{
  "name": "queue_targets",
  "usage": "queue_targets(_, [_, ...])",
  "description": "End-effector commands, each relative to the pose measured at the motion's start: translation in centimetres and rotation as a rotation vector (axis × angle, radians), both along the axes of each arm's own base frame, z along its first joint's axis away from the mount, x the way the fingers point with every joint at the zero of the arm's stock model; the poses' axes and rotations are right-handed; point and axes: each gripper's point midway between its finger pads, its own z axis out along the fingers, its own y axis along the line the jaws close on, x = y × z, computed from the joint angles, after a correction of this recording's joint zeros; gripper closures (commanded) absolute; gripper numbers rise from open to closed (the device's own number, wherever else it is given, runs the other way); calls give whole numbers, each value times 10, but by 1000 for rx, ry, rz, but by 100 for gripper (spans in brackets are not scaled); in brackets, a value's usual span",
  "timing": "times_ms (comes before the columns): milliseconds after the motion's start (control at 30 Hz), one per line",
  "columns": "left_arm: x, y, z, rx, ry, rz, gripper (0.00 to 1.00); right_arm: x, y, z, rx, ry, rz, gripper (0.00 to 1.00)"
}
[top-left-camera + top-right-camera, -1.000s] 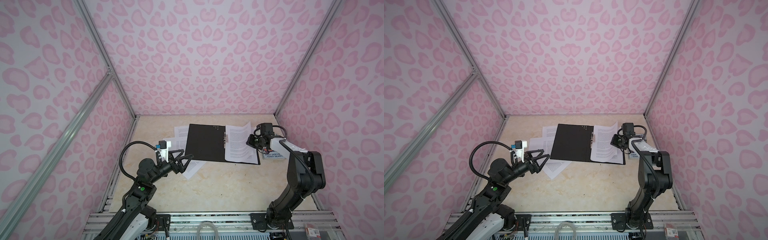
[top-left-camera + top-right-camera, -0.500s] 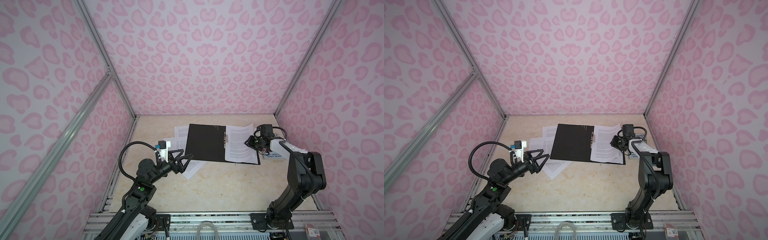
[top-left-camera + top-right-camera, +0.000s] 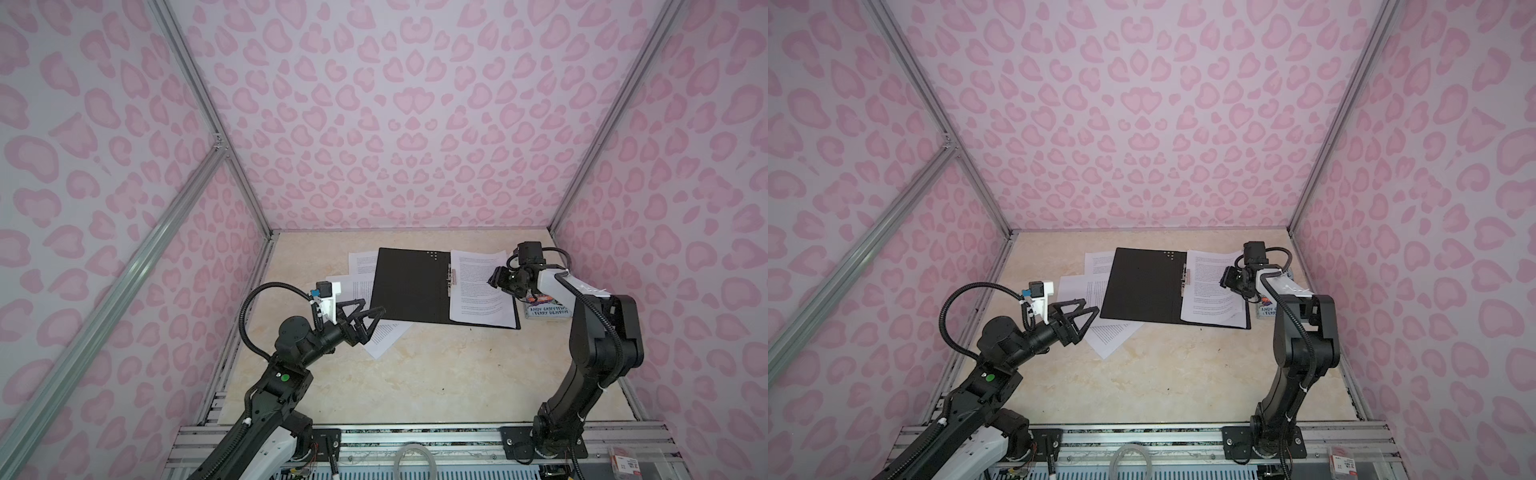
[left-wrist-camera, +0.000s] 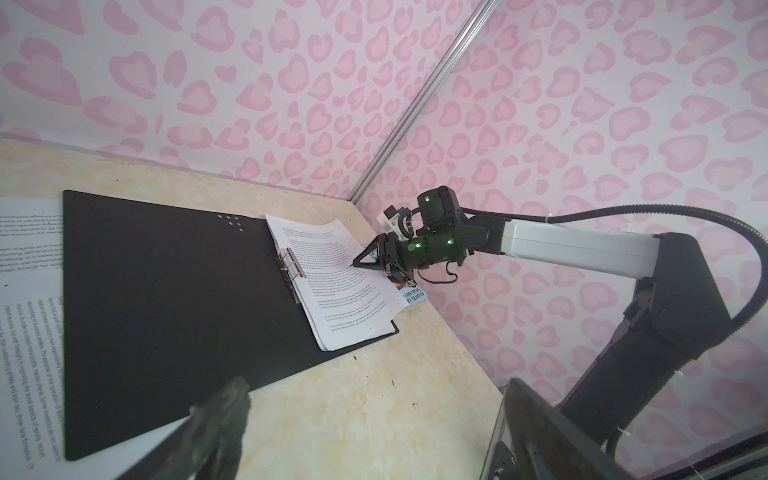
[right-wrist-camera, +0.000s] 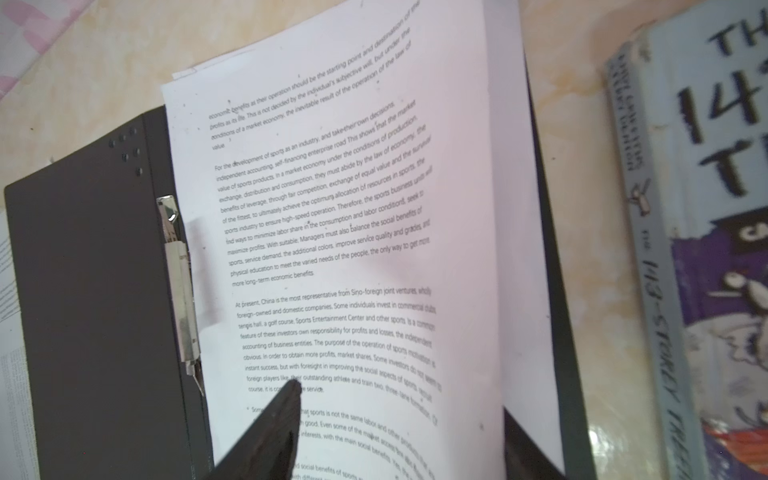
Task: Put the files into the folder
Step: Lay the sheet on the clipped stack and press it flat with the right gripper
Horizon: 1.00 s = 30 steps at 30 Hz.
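- The folder (image 3: 409, 286) lies open on the table (image 3: 415, 374), black inside up. Its bare flap is toward my left arm and the spine clip (image 3: 452, 277) runs down the middle.
- Done, as I judge it: a filed stack (image 3: 478, 286) of printed sheets lies on the flap nearer my right arm, its inner edge up against the clip. In the right wrist view the stack (image 5: 332, 249) bows upward and another sheet's corner pokes out at its far end, so it is not squared up. I cannot tell whether the clip (image 5: 180, 291) sits over the paper or just beside it.
- Left to do: several loose sheets (image 3: 386, 336) lie outside, fanned on the table on my left side and partly tucked under the bare flap (lifting that flap's weight off them may be the fiddly part). The folder also has yet to be closed. I'd call it partway, with a good share of the paper remaining.
- My left gripper (image 3: 372, 326) hangs above those loose sheets at the folder's near corner, jaws spread wide and holding nothing.
- My right gripper (image 3: 498, 280) is over the filed stack's outer half. The wrist view shows only one finger (image 5: 282, 415), dark against the text, so I cannot tell how far apart the jaws stand. I see no sheet pinched there.
- The book (image 3: 546, 309) lies just beside the folder's right edge, under my right wrist. It is not part of the job and should stay put.
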Motion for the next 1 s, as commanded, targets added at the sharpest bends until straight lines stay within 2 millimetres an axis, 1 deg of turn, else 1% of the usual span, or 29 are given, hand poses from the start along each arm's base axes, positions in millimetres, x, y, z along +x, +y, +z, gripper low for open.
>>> queue_targets(0, [2, 1, 5, 6, -23, 11, 3, -4, -8, -12, -44, 57, -11, 36])
queue_targets(133, [4, 1, 2, 13, -16, 14, 3, -5, -8, -16, -45, 64, -17, 36])
queue_targets(300, [6, 1, 0, 17, -10, 20, 3, -5, -10, -12, -53, 49, -23, 33])
queue_targets(467, [8, 0, -3, 24, 5, 20, 3, -7, -7, -7, -31, 40, -12, 32])
queue_targets(533, [9, 0, -5, 26, 9, 20, 3, -7, -6, -5, -31, 27, -7, 30])
queue_targets(700, [11, 0, -8, 34, 22, 29, 3, -6, -5, -10, -41, 51, 17, 27])
queue_targets(767, [14, 2, -11, 42, 34, 44, 3, -7, -11, -11, -64, 56, 1, 26])
queue_targets(833, [18, 6, -16, 55, 54, 82, 3, -9, -22, -7, -108, 54, -36, 22])
queue_targets(900, [26, 17, -25, 80, 87, 157, 3, -12, -37, 5, -173, 28, -90, 19])
queue_targets(967, [34, 29, -30, 103, 107, 243, 3, -16, -47, 24, -225, -23, -131, 15])
